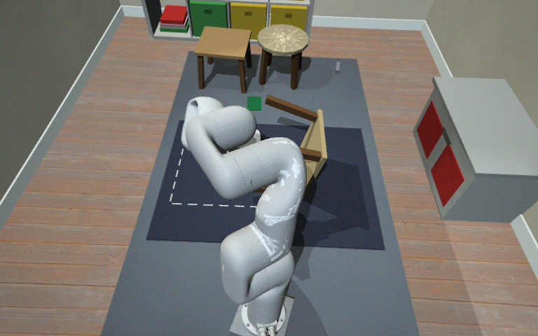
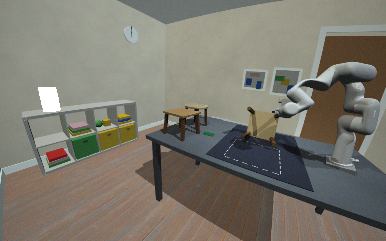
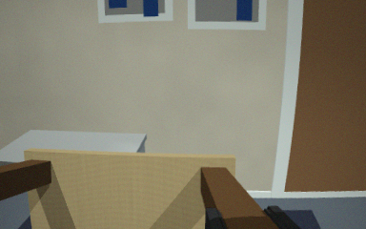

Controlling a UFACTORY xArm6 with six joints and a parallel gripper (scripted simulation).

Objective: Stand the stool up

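The stool has a pale square seat (image 1: 316,136) (image 2: 263,125) (image 3: 119,191) and brown legs. It is on its side: the seat stands nearly upright and the legs point left in the top view. My gripper (image 2: 276,113) (image 3: 245,217) is shut on one upper leg (image 3: 226,191). The two lower legs (image 2: 246,134) (image 2: 273,141) are low over the dark mat (image 1: 345,237) (image 2: 301,182); I cannot tell if they touch it. The dashed rectangle (image 1: 207,204) (image 2: 276,172) lies left of the seat in the top view, partly hidden by the arm.
A square stool (image 1: 224,41) (image 2: 182,112) and a round stool (image 1: 282,38) (image 2: 196,106) stand upright at the table's far end. A flat green square (image 1: 253,103) (image 2: 208,133) lies before them. A small grey block (image 1: 337,67) lies at the far right. A grey cabinet (image 1: 483,127) stands to the right of the table in the top view.
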